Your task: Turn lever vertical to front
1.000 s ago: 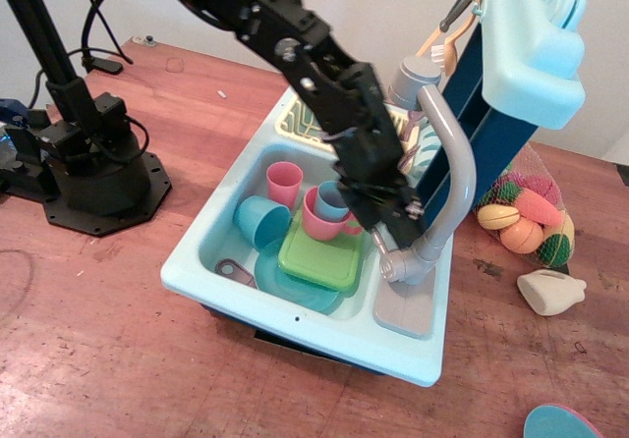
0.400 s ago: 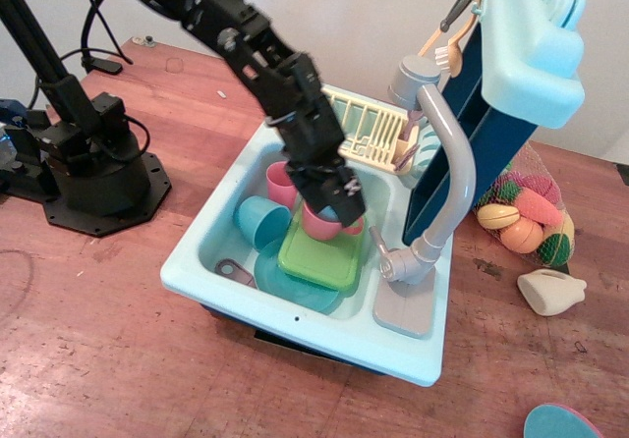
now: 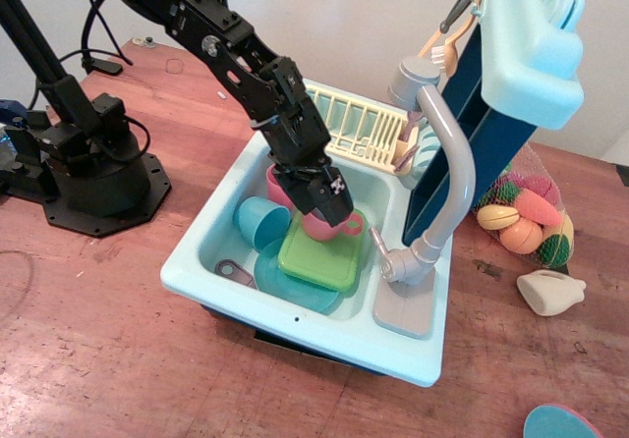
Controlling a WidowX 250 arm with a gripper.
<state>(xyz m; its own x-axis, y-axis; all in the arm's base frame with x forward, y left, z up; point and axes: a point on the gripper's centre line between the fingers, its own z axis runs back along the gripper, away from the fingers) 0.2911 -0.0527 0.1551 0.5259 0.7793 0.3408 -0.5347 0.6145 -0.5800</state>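
- The lever (image 3: 376,243) sits at the faucet base (image 3: 401,264) on the toy sink's (image 3: 211,245) rim, toward the desk's front edge, pointing out over the basin — the turn looks done.
- The gripper (image 3: 324,197) has pulled back from the faucet and now hangs over the pink cup (image 3: 329,224); whether the jaws stand wide or narrow, I cannot tell.
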